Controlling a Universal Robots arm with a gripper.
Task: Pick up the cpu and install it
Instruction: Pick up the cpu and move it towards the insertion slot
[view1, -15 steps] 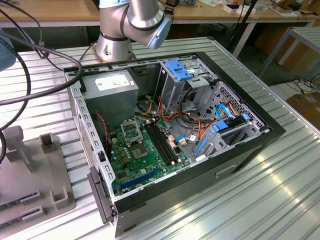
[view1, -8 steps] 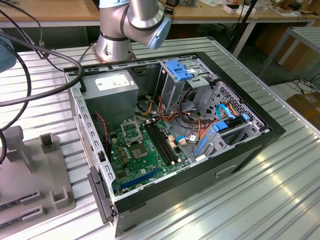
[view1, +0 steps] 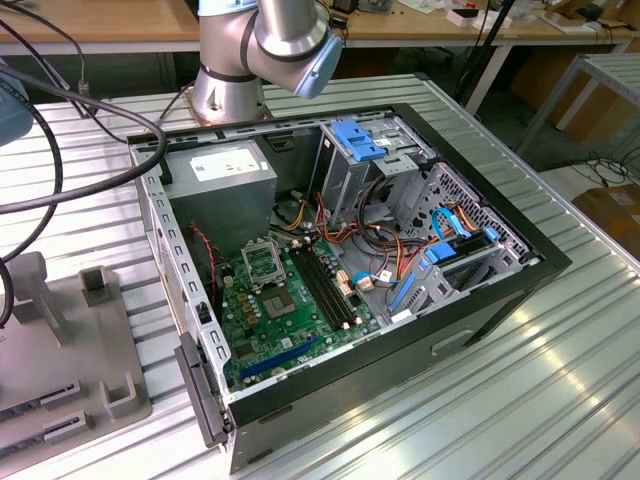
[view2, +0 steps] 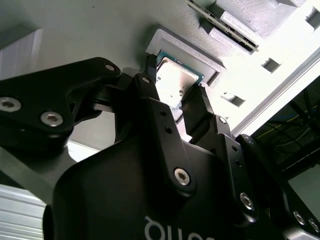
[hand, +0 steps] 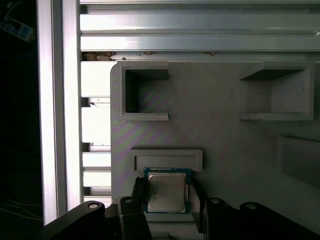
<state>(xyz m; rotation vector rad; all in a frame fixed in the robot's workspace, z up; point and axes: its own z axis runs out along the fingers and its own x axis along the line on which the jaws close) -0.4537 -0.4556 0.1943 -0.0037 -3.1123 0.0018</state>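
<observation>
The cpu, a small square chip with a silvery metal top and a green edge, lies in a shallow grey nest on a grey fixture plate. My gripper is down over it, with one black finger against each of two opposite edges, so it looks shut on the chip. The second wrist view shows the cpu between the fingers of the gripper, still seated in the nest. In the exterior view the motherboard lies in the open computer case, with its dark-framed socket uncovered.
The grey fixture plate sits at the exterior view's left beside the case. It carries raised blocks and pockets. The arm's base and elbow stand behind the case. Black cables loop over the ribbed aluminium table.
</observation>
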